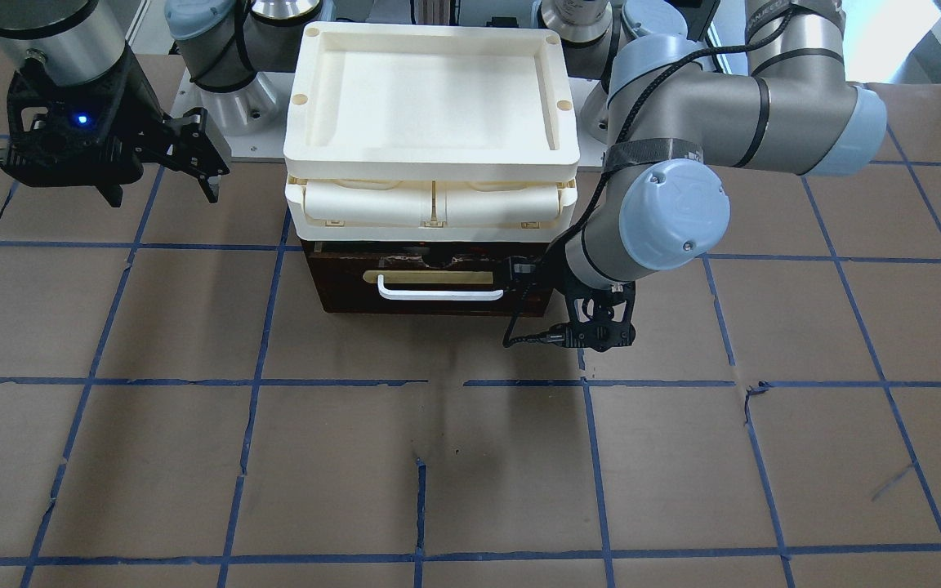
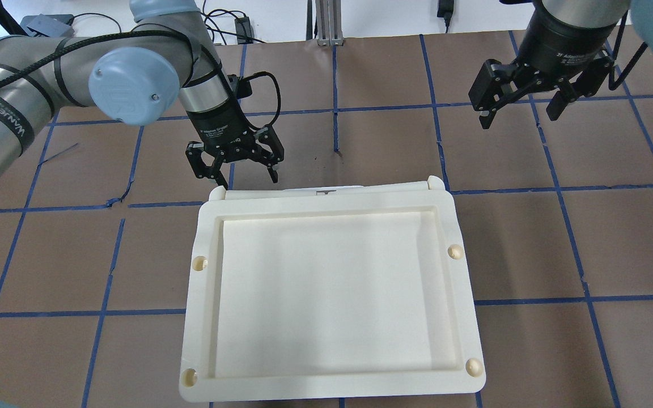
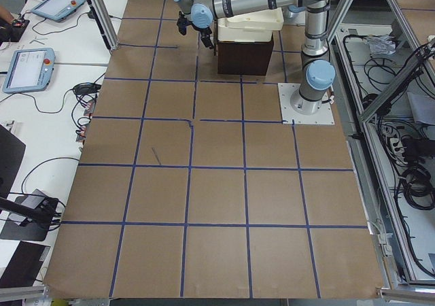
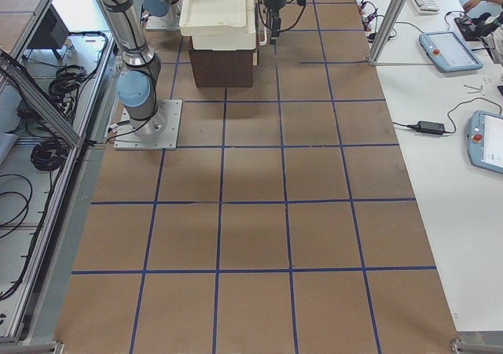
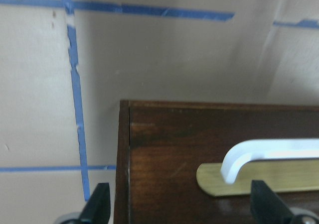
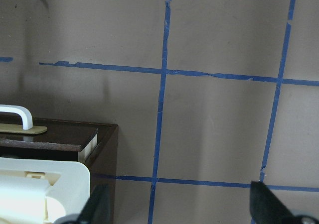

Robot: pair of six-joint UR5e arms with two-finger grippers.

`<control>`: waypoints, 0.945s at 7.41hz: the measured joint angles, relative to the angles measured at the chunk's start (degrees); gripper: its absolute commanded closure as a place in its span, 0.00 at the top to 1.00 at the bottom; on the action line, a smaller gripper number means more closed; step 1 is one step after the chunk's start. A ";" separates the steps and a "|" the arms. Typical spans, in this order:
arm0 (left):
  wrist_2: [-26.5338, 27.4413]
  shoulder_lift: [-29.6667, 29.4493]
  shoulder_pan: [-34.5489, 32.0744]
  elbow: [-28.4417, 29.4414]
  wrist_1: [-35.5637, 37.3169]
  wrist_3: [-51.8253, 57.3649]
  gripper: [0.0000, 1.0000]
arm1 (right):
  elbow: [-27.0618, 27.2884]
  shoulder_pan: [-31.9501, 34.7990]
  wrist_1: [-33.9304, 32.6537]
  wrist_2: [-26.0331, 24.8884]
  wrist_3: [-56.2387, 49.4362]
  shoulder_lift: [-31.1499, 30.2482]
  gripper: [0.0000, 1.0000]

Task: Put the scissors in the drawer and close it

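The drawer (image 1: 430,282) has a dark brown front with a brass plate and a white bar handle (image 1: 438,292), and it sits pushed in under the cream plastic tray unit (image 1: 430,167). The scissors show in no view. My left gripper (image 2: 249,180) is open and empty, just in front of the drawer front at its handle end. The left wrist view shows the front (image 5: 164,159) and the handle (image 5: 259,154) between the open fingers. My right gripper (image 2: 518,116) is open and empty, held above the table off to the drawer's other side.
The cream tray unit (image 2: 207,238) covers the drawer box from above. In the right wrist view a corner of the drawer (image 6: 60,134) shows, with a thin pale strip at its side. Brown table paper with a blue tape grid (image 1: 585,457) lies all around.
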 measured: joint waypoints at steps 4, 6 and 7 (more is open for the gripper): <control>2.08 5.38 5.85 1.24 5.09 2.89 1.00 | 0.00 0.02 0.00 0.00 0.00 0.00 1.00; 15.36 7.31 6.45 1.22 5.66 3.81 1.00 | 0.02 -0.01 0.00 0.00 0.00 0.06 1.00; 17.63 7.38 6.30 1.30 6.50 4.03 1.00 | 0.05 -0.01 0.00 0.00 0.00 0.07 1.00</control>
